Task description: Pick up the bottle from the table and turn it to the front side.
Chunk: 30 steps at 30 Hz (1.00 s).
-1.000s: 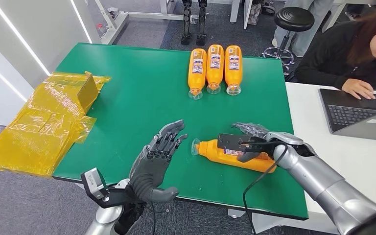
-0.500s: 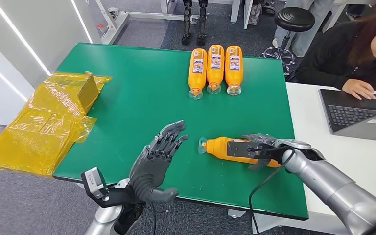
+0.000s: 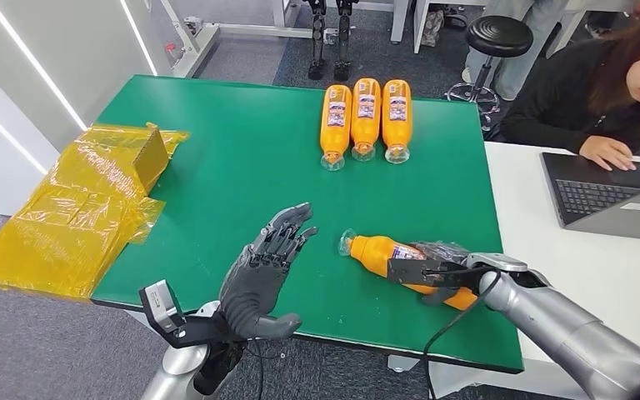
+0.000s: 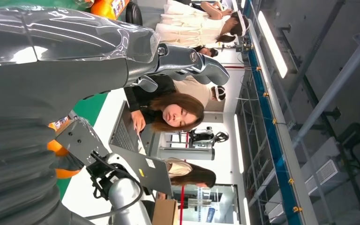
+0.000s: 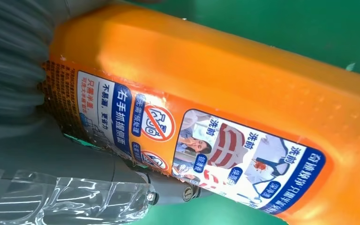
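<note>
Fingers (image 3: 440, 250) of the right hand (image 3: 433, 271) wrap the smooth, likely slippery bottle (image 3: 383, 252) mid-body; left hand (image 3: 262, 271), at nine o'clock, spreads empty.

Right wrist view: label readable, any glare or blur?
Right wrist view: the bottle label print is sharp, with a soft highlight along its upper side; the right hand at the edge is blurred. Head view: evenly lit, sharp.

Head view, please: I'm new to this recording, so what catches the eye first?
The right robot hand grips an orange bottle lying on its side near the green table's front edge. The left robot hand hovers open beside it. Three more orange bottles lie in a row at the far edge, with crumpled yellow plastic sheeting draped over the left edge.
</note>
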Each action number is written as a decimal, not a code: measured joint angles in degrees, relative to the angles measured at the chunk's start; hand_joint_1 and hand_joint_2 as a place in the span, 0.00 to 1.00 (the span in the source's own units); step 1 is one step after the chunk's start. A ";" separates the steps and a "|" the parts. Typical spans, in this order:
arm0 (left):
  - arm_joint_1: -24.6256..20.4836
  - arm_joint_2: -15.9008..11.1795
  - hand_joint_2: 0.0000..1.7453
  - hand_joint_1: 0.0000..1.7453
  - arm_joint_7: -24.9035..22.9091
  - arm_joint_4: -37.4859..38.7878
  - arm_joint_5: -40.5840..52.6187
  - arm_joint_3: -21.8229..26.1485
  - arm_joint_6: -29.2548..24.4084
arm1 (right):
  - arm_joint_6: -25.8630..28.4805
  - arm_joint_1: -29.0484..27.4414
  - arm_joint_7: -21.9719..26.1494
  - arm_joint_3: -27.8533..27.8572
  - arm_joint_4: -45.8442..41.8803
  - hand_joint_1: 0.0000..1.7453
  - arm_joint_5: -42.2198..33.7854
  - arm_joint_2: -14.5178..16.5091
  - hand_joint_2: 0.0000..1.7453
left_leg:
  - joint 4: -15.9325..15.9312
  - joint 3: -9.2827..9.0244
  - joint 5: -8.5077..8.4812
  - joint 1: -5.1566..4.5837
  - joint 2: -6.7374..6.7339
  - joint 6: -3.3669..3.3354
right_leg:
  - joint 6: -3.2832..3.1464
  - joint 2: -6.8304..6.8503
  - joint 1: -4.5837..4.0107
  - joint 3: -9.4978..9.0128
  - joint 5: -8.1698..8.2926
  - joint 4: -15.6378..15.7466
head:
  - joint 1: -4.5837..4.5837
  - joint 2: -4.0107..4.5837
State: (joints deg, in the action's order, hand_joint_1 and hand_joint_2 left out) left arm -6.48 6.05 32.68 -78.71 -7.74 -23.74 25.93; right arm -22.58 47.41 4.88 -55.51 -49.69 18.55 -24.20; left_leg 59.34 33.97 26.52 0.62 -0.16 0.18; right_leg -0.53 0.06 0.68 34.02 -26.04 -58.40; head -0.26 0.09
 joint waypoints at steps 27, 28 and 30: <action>3.60 -0.89 1.00 0.00 -0.11 -2.61 2.67 3.04 -3.79 | 22.42 -8.96 -3.38 10.12 -19.14 1.00 12.91 -2.93 1.00 | 0.01 0.21 -0.05 -0.03 0.17 -0.08 | 0.12 0.15 0.02 0.12 0.01 0.00 | 0.00 0.00; 3.92 -0.95 1.00 0.00 -0.11 -2.96 3.14 3.33 -4.32 | 24.27 -11.11 -3.20 12.34 -22.14 1.00 13.98 -3.54 1.00 | 0.00 0.28 -0.05 -0.03 0.22 -0.09 | 0.13 0.20 0.02 0.17 -0.01 0.01 | 0.00 0.00; 4.23 -0.98 1.00 0.00 -0.11 -3.37 3.67 3.70 -4.73 | 26.03 -14.16 -2.97 15.29 -26.08 1.00 15.57 -4.22 1.00 | 0.00 0.37 -0.04 -0.03 0.24 -0.09 | 0.13 0.21 0.02 0.24 -0.02 0.01 | 0.00 0.00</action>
State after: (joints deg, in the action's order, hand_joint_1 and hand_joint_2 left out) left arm -2.25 5.07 32.57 -82.07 -4.07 -20.04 21.21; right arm 3.45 33.25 1.91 -40.21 -75.76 34.12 -28.41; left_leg 59.34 34.34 26.48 0.59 0.08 0.09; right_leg -0.41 0.27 0.70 34.27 -26.05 -58.39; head -0.26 0.09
